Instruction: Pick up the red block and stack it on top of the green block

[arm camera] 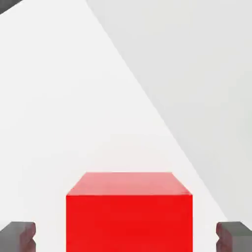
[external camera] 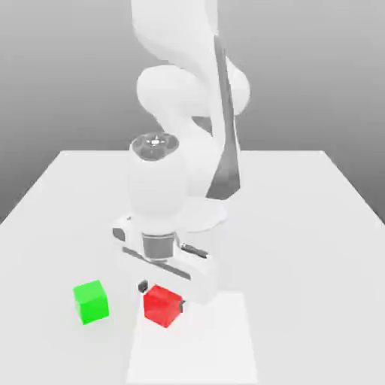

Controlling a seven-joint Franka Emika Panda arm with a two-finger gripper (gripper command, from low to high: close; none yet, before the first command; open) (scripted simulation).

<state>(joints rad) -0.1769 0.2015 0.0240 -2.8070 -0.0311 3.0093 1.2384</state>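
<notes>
The gripper (external camera: 162, 296) is hovering low over the near part of the tabletop (external camera: 301, 263), its fingers standing apart on either side of the red block (external camera: 162, 305). In the hand view a gap is showing between the block and each fingertip (arm camera: 22, 237), so neither is touching it.

The red block is sitting near the far edge of a bright white rectangular patch (external camera: 192, 346) on the tabletop, toward the patch's left side in the exterior view. Being a cube, it is showing no clear long axis. It is lying turned at an angle to the patch's edges, with one corner pointing toward the near side in the exterior view. In the hand view its faces are lining up squarely with the fingers, one on each side, while the patch's edge is running diagonally past.

The green block (external camera: 91, 302) is resting to the exterior view's left of the red one, well apart from it and off the patch. It too is a cube with no evident long axis, and it is standing flat, turned slightly, with its top facing up and bare.
</notes>
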